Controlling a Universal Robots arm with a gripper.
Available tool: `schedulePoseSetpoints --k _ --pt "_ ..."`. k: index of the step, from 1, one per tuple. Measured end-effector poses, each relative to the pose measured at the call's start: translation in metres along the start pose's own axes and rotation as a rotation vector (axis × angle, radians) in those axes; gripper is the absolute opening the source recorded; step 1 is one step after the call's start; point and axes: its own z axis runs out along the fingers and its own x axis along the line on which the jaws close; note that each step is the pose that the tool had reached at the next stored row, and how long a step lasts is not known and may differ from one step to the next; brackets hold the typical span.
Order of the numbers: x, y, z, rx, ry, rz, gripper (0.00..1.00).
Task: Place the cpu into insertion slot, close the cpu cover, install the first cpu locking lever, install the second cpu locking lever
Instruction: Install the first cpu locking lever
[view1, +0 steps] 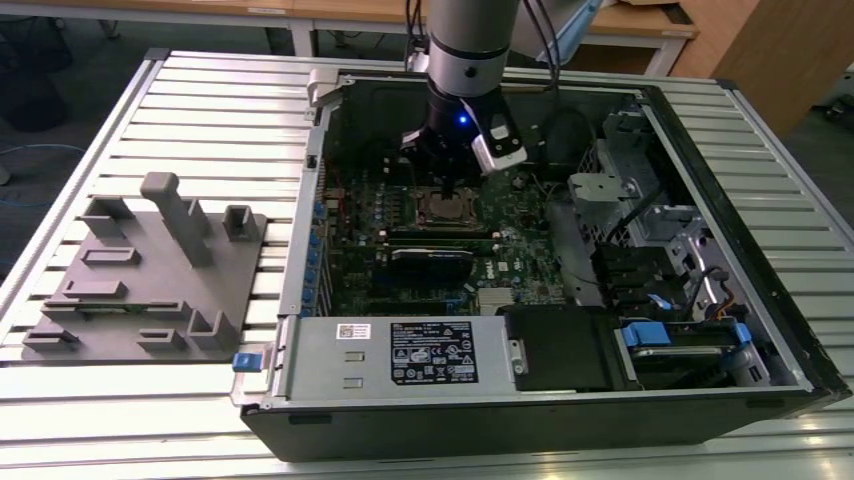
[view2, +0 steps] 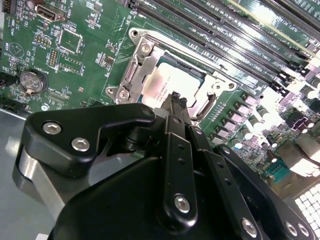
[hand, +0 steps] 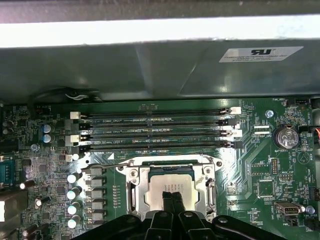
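Exterior view, scene: black open computer case (view1: 694, 130) lies on its side on a slatted silvery metal table (view1: 200, 110), so the green motherboard (view1: 521, 240) faces up to the arm. A grey moulded fixture tray (view1: 134, 300) sits outside the case on the exterior view's left.
Gripper: black two-fingered gripper (view1: 447, 188) points straight down into the case, tips over the socket.
Gripper state: clenched. In the first wrist view the fingers (hand: 166, 200) are pressed together with nothing between them.
CPU: small flat square cpu with a dull grey metal top (hand: 155, 192) lies flat inside the socket, under the fingertips. Touching or just above, cannot tell.
Slot: small square insertion slot with a silvery metal rim (hand: 131, 174), just beside the memory slots.
Cover: thin silvery square cpu cover frame (hand: 210, 192) lies around the chip. Cannot tell if it is fully down.
Why held so: my guess is that closed tips over a flat chip mean pressing or checking its seat, not gripping it.
Lever: curved silvery wire lever (view2: 206, 106) beside a socket corner in the second wrist view. Latched or not is unclear.
Counts: 1 gripper, 2 fingers, 1 cpu, 1 slot, 1 cover, 1 lever seen, about 8 long narrow black memory slots (hand: 155, 123), 1 round silvery coin battery (hand: 286, 136), 1 tray.
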Motion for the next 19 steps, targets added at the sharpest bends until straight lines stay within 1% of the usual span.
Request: schedulePoseSetpoints --k 11,16,19 --pt "0.0005 0.0 0.0 -0.0001 -0.0001 0.0 0.11" --pt "0.0078 -0.0004 0.0 0.0 0.0 0.0 0.11" --pt "0.0149 -0.0008 0.0 -0.0001 -0.0001 0.0 0.11"
